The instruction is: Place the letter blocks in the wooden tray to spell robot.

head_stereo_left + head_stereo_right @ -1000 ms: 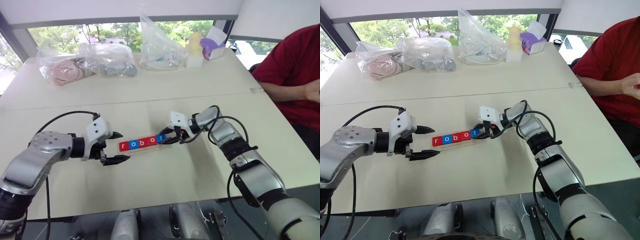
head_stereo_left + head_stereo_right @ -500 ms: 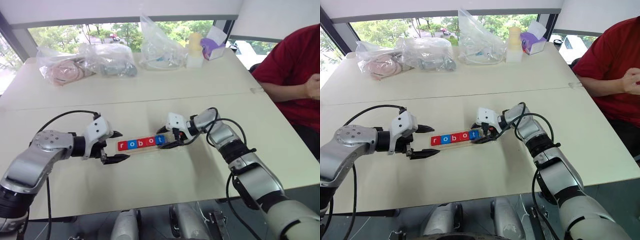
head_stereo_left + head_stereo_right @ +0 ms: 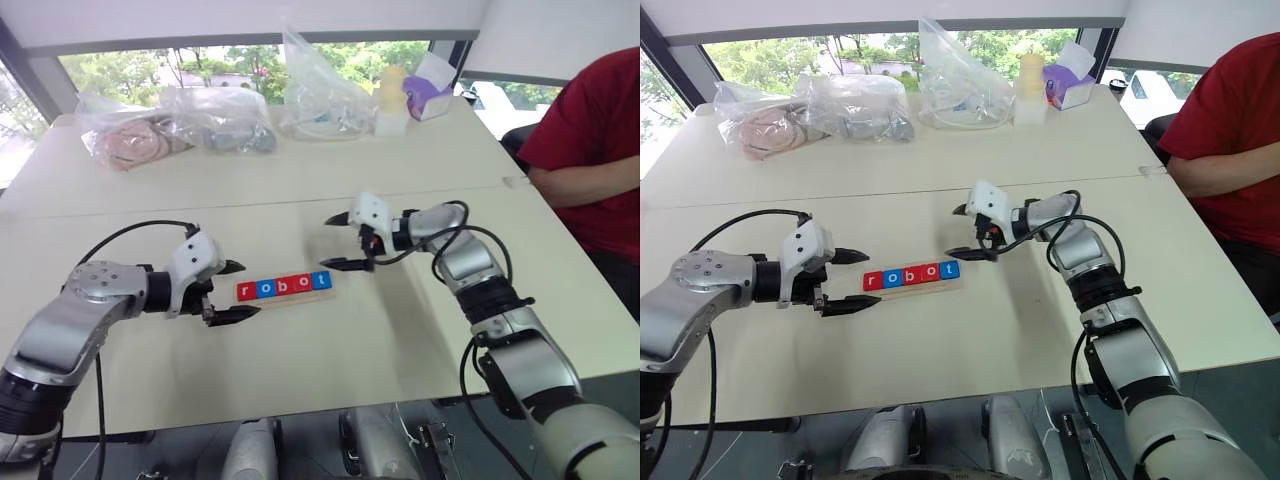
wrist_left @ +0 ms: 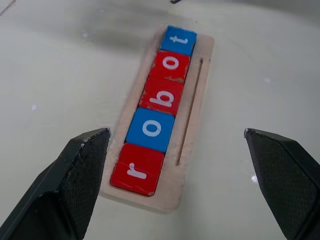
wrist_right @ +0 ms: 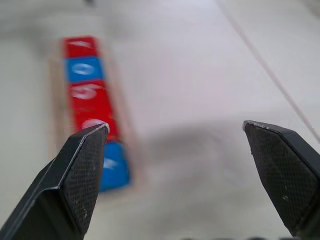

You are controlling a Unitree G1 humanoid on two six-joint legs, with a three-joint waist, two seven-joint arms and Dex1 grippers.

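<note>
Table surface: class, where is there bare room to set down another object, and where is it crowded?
Free: the near strip between the wooden tray and the table edge, and the wide band between the tray and the plastic bags. Also right of the right gripper, toward the person. Crowded: the far edge, and the tray between the left gripper and the right.

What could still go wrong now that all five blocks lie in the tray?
1. The left gripper hangs open right beside the r end of the wooden tray; a careless pull-back might nudge the tray and shake the letter blocks out of line.
2. The right gripper is open, just above and beyond the t end; a dip on its way back could clip the blue t block.
</note>
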